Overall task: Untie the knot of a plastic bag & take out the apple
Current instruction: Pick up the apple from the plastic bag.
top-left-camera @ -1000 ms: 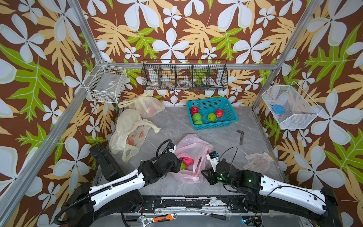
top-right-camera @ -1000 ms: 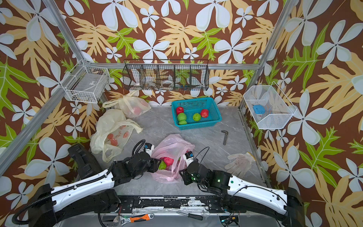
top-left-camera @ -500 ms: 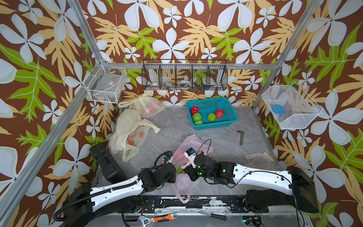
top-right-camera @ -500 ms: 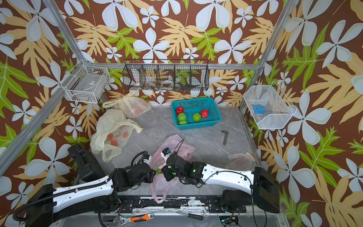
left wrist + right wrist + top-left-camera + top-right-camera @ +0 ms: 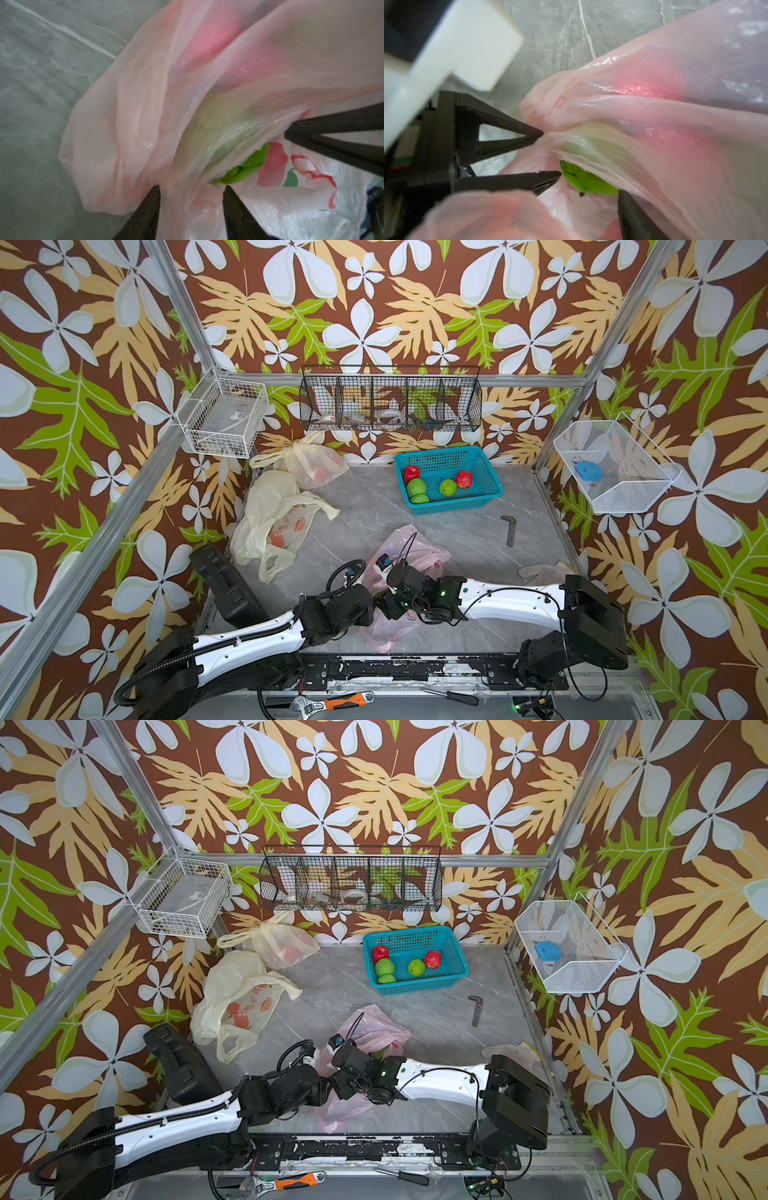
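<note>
Left fingers [image 5: 145,209] apart at the pink bag [image 5: 428,551], so are my right fingers [image 5: 635,216]
Knot looks undone, green apple [image 5: 587,182] peeking out, just not grabbed yet

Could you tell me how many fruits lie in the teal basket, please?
5 in the teal basket: red fruit at the back-left and at the right; green fruit, two along the left wall, one mid-basket. More could hide beneath.
</note>
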